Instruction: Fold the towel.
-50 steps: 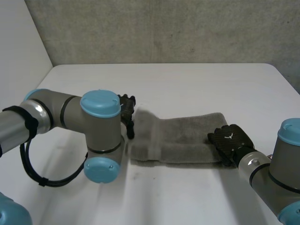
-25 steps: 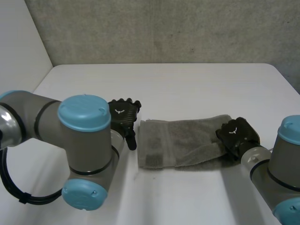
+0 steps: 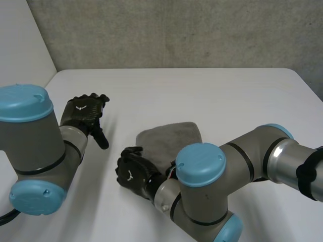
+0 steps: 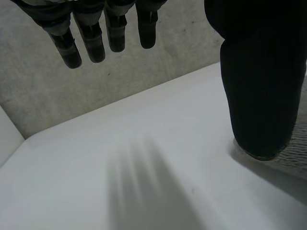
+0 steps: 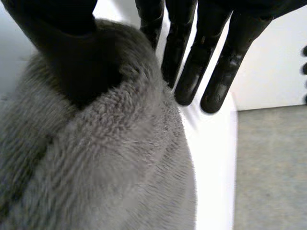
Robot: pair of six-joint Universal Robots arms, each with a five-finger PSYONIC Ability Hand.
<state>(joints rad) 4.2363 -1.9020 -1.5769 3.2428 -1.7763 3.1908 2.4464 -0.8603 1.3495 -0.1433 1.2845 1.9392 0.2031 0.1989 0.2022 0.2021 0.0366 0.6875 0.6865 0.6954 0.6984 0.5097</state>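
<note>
The grey towel (image 3: 171,137) lies folded into a short thick pad at the middle of the white table (image 3: 217,93). My right arm reaches across over it, and my right hand (image 3: 132,172) sits at the pad's near left end. In the right wrist view the fingers (image 5: 225,72) are straight and reach past the towel (image 5: 105,163) edge, while the thumb rests on the pile. My left hand (image 3: 84,112) hovers open to the left of the towel, apart from it. In the left wrist view its thumb (image 4: 259,72) hangs by a towel edge (image 4: 295,157).
A grey wall runs behind the table's far edge. Bare tabletop lies to the far side and to the left under my left hand. My right arm's elbow (image 3: 202,166) stands over the towel's near side.
My right hand has swung from the towel's right end over to its left end, folding the towel shorter, and its fingers have loosened. My left hand has drawn back to the left.
</note>
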